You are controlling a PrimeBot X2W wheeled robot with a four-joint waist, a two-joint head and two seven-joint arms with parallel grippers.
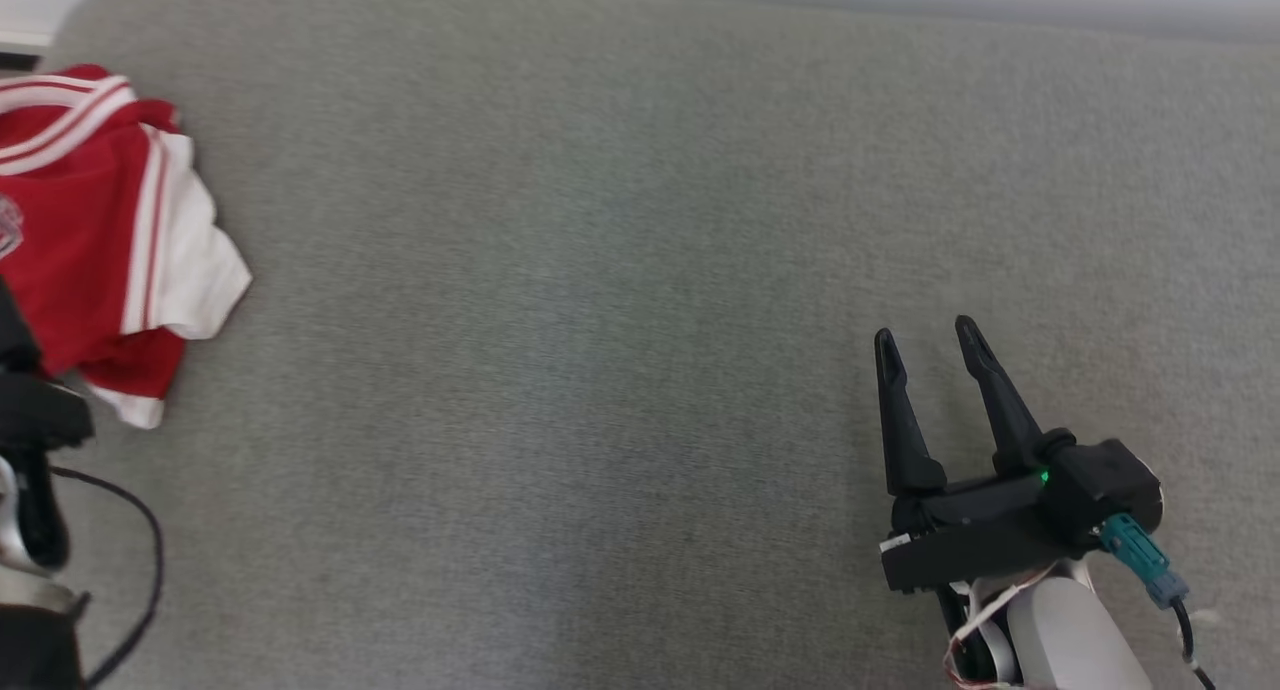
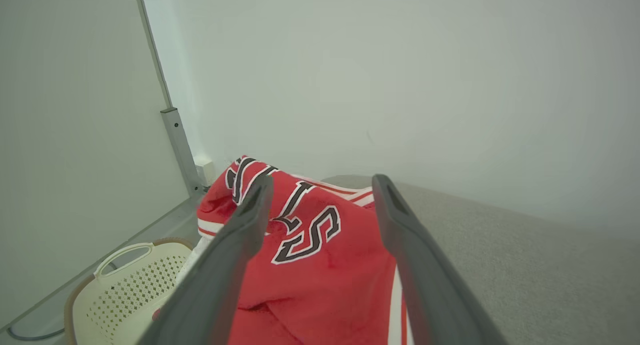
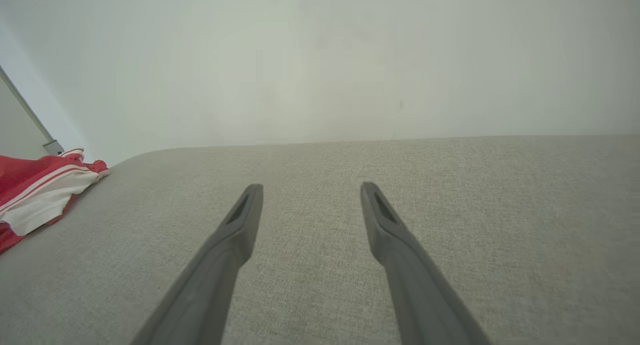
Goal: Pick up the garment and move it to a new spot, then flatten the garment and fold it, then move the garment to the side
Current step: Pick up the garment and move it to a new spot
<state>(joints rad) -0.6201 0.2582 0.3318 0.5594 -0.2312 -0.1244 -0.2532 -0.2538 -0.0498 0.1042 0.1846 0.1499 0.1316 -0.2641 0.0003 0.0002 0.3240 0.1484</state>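
My left pincer point(image 2: 322, 185) and right pincer point(image 1: 925, 335) both gape apart, the red shirt point(image 2: 320, 265) heaped at the edge of the grey surface point(image 1: 640, 270). A shallow pinch could shove it off into the basket point(image 2: 125, 285).

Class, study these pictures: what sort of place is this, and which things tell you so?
Probably an indoor laundry-folding spot: a wide grey fabric surface against a plain pale wall, a crumpled red-and-white garment at its edge, and a cream perforated laundry basket down beside it.
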